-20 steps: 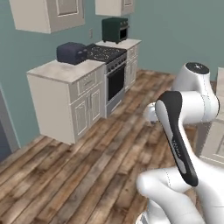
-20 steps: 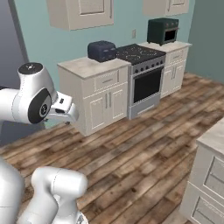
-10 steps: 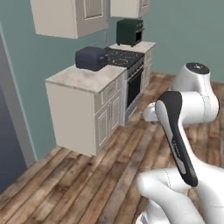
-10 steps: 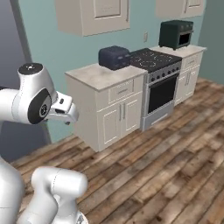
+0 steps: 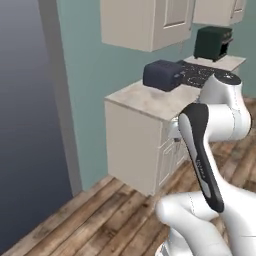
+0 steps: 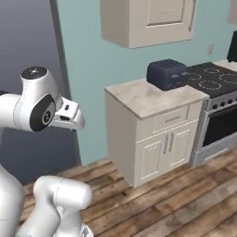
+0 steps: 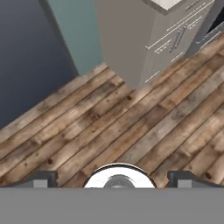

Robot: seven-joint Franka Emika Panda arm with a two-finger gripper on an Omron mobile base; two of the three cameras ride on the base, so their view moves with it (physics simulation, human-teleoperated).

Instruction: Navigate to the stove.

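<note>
the stove stands at the right, just beside the pale surface carrying a toaster. fixed, heavy, rigid: i'd judge nothing to grip, only approach. my fingers sit spread, empty.

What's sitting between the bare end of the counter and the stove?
A dark navy toaster sits on the counter, right beside the stove. The right base view shows it best.

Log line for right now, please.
phase: driving | stove: ahead-right, past toaster | gripper: empty, over wood floor
</note>
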